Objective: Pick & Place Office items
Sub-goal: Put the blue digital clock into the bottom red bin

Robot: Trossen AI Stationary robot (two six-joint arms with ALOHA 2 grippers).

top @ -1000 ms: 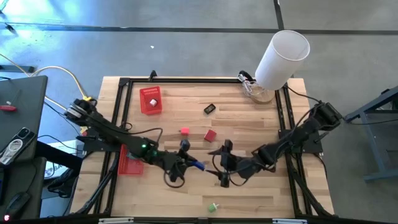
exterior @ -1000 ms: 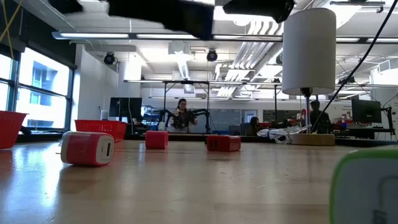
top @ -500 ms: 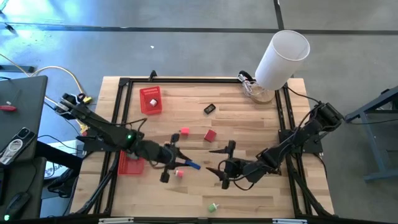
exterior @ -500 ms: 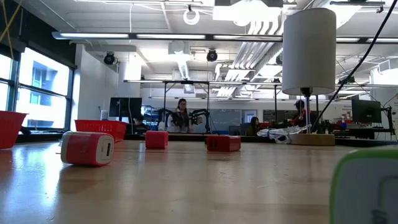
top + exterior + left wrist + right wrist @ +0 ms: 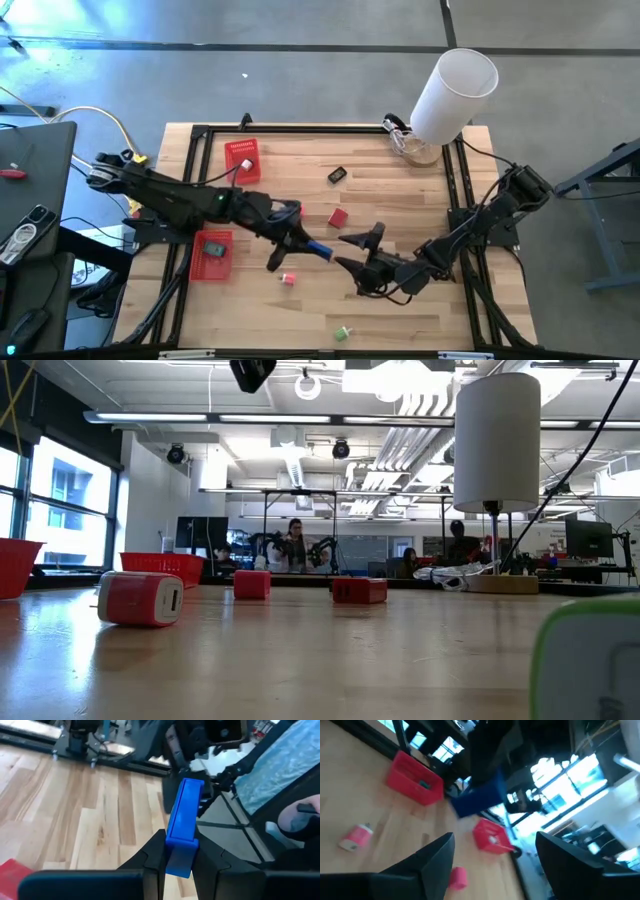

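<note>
My left gripper (image 5: 298, 241) is over the table's middle, shut on a blue clip-like piece (image 5: 318, 248). My right gripper (image 5: 346, 251) is open just to the right of it, fingers pointing at the blue piece (image 5: 480, 800). A pink piece (image 5: 288, 279) lies flat on the table below the left gripper. A red block (image 5: 338, 217), a black piece (image 5: 337, 175) and a green piece (image 5: 343, 332) also rest on the wood. The far red basket (image 5: 242, 160) holds a white piece. The near-left basket (image 5: 212, 255) holds a teal one (image 5: 213, 248). My left gripper pinches the blue piece by its near end (image 5: 179, 857) between the two fingers (image 5: 155, 857). The piece lies along the fingers and sticks out beyond their tips, toward the right gripper. It is lifted clear of the table.
A big white cylinder (image 5: 455, 95) stands at the far right corner beside a clear holder. A black frame (image 5: 300, 130) runs round the table's edges. In the low view a red-and-white piece (image 5: 140, 598) and a green-and-white one (image 5: 590, 660) stand near the camera. People move in the room behind.
My left gripper has risen, still holding the blue piece above the table. The pink piece, hidden under it before, now lies uncovered. The left arm has swung off the near-left basket. My right gripper has turned a lot toward the blue piece.
</note>
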